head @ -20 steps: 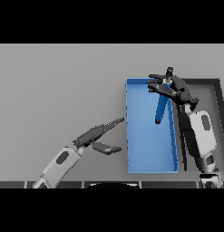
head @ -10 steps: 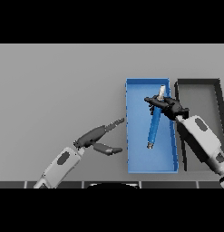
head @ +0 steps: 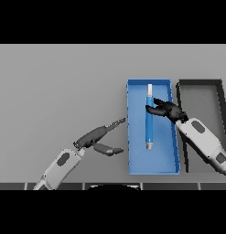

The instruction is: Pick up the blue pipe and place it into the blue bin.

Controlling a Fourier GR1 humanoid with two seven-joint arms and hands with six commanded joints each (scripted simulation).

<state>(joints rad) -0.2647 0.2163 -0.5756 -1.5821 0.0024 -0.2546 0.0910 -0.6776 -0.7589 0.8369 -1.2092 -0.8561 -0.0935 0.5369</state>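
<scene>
My right hand holds the blue pipe inside the blue bin.

The pipe lies lengthwise along the bin, its pale tip toward the bin's far wall and its grey end toward the near wall, roughly along the bin's middle line. My right hand reaches in over the bin's right wall, its fingers curled about the pipe's upper half; whether the pipe rests on the bin floor I cannot tell. Just right of the bin, nearly touching it, stands a dark tray. My left hand hangs over the grey table just left of the bin, fingers straight and pointing toward its left wall, thumb spread below, holding nothing.
</scene>
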